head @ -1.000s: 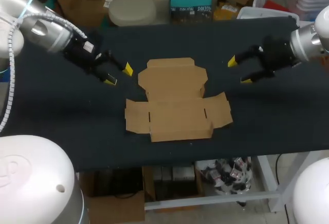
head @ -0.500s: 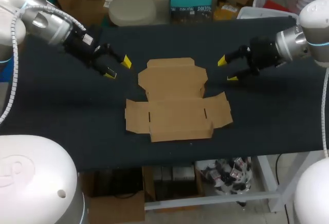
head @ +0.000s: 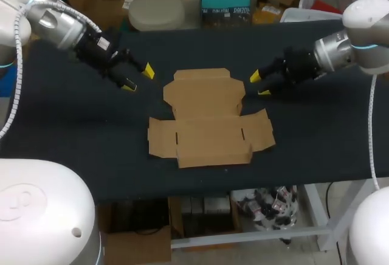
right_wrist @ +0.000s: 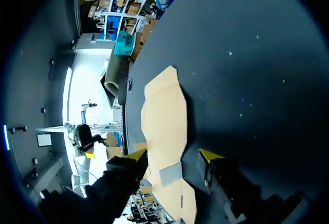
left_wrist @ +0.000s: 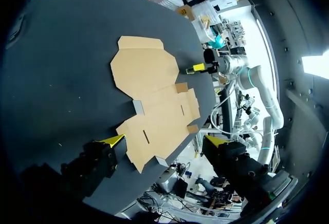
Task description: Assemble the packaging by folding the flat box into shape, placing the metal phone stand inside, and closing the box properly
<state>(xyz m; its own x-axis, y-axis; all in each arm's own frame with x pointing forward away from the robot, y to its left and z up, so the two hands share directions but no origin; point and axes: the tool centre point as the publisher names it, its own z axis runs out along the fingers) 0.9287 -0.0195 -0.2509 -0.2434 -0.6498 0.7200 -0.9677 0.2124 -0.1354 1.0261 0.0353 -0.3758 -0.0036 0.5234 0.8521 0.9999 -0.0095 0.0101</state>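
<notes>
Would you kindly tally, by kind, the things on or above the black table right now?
Flat brown cardboard box, unfolded: 1
Yellow-tipped robot hands: 2 (left hand, right hand, both open)
Total: 3

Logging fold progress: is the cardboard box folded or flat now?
Flat. The cardboard box lies spread on the table, flaps out sideways, no wall raised. Left gripper and right gripper are open, not holding it.
</notes>
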